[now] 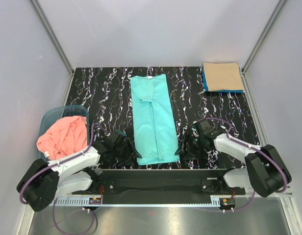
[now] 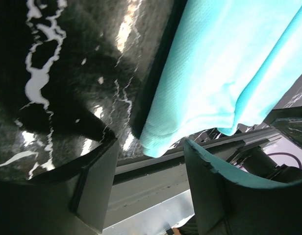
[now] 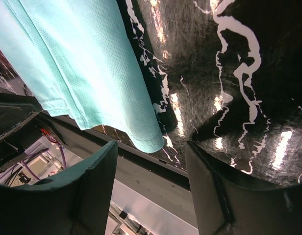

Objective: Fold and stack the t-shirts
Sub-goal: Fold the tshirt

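Room lies open on the worktop (image 1: pixel 99 93) either side of the turquoise shirt (image 1: pixel 152 117), a long narrow strip down the middle with its collar far and its hem close to the near edge. The left end effector (image 1: pixel 135 153) sits just beside the hem's left corner and the right end effector (image 1: pixel 179 149) just beside its right corner. Both are spread wide and grip nothing, each wrist view showing a corner between the fingertips. A pink shirt (image 1: pixel 62 136) is bunched in the basket (image 1: pixel 49 117) at the left edge. A folded tan shirt (image 1: pixel 222 76) rests on a blue shirt (image 1: pixel 205 84) in the far right corner.
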Motion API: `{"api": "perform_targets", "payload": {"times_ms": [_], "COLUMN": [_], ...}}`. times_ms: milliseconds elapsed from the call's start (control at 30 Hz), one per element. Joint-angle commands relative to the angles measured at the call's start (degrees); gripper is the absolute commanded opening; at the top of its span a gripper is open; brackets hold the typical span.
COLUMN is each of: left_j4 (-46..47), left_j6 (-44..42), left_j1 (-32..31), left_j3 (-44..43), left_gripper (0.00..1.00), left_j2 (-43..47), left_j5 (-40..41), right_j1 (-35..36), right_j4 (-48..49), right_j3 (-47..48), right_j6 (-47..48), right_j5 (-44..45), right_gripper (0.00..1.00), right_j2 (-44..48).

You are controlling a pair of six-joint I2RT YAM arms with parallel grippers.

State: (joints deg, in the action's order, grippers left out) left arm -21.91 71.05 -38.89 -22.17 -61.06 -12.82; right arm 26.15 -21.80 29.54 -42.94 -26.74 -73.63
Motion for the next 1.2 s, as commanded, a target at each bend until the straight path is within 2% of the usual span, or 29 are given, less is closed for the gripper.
{"api": "perform_targets", "payload": {"times_ms": [0,300,700,800,933,967,1067,1167], "left_j4": [1.42,0.55,4.07,4.33,4.16,4.16,4.42,4.77], "left_j6": [-0.38,-0.56,-1.61,-1.44,-1.09,-0.91,-0.56,-0.64], "left_j1": [-0.22,-0.83,-0.92,-0.92,-0.92,-0.92,-0.92,-0.92], "left_j3": [0.20,0.02,1.78,2.13,3.36,3.63,4.86,5.91], "left_gripper": [0.62,0.50,0.36,0.29,0.24,0.22,0.18,0.11], "left_j2": [-2.05,-4.25,-6.26,-6.44,-4.95,-4.25,-3.11,-2.49], "left_j5": [4.12,3.59,3.59,3.68,3.77,3.77,3.59,3.33], "right_j1": [-0.49,-0.49,-0.49,-0.58,-0.49,-0.57,-0.58,-0.49], "right_j4": [2.20,3.96,5.45,5.63,6.95,7.47,9.32,10.81], "right_j3": [-0.45,0.34,0.43,0.43,-0.36,-0.88,-1.94,-2.99], "right_j6": [0.66,2.86,4.62,5.23,5.14,4.71,4.09,3.65], "right_j5": [-1.56,-4.02,-4.11,-4.46,-5.60,-6.38,-7.62,-9.11], "right_gripper": [0.64,0.56,0.54,0.49,0.44,0.39,0.33,0.17], "right_j2": [-0.90,-6.79,-10.48,-11.19,-11.71,-11.98,-13.03,-13.56]}}
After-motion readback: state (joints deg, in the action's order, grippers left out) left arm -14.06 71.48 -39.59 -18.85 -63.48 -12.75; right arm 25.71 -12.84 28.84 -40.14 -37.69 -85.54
